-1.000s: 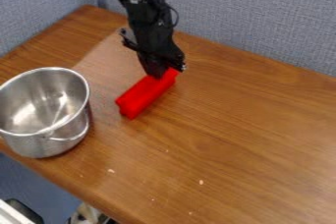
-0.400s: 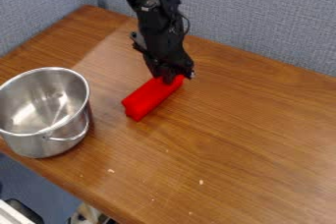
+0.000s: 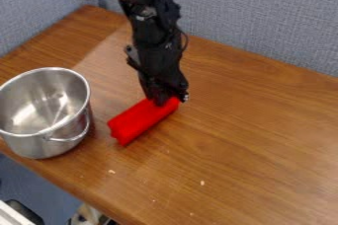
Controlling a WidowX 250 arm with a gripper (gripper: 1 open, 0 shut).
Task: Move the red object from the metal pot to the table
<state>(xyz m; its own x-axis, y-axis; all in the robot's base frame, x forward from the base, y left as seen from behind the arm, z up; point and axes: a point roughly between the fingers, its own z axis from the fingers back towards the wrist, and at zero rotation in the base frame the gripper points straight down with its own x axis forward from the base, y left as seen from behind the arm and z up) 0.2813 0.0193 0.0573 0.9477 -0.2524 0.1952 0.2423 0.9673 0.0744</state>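
The red object [image 3: 141, 119], a bright red bar, lies on the brown wooden table [image 3: 251, 140] just right of the metal pot [image 3: 43, 112]. My gripper [image 3: 165, 95] comes down from the dark arm above and sits on the bar's far right end, shut on it. The bar's near left end points toward the table's front edge. The shiny pot stands at the table's left edge with nothing visible inside it.
A grey-blue wall runs behind the table. The table's front edge slants from lower left to lower right, and the pot sits close to that edge. Bare wood extends to the right of the arm.
The gripper has moved toward the front left and lower, and the red bar has moved with it, ending closer to the pot and the table's front edge.
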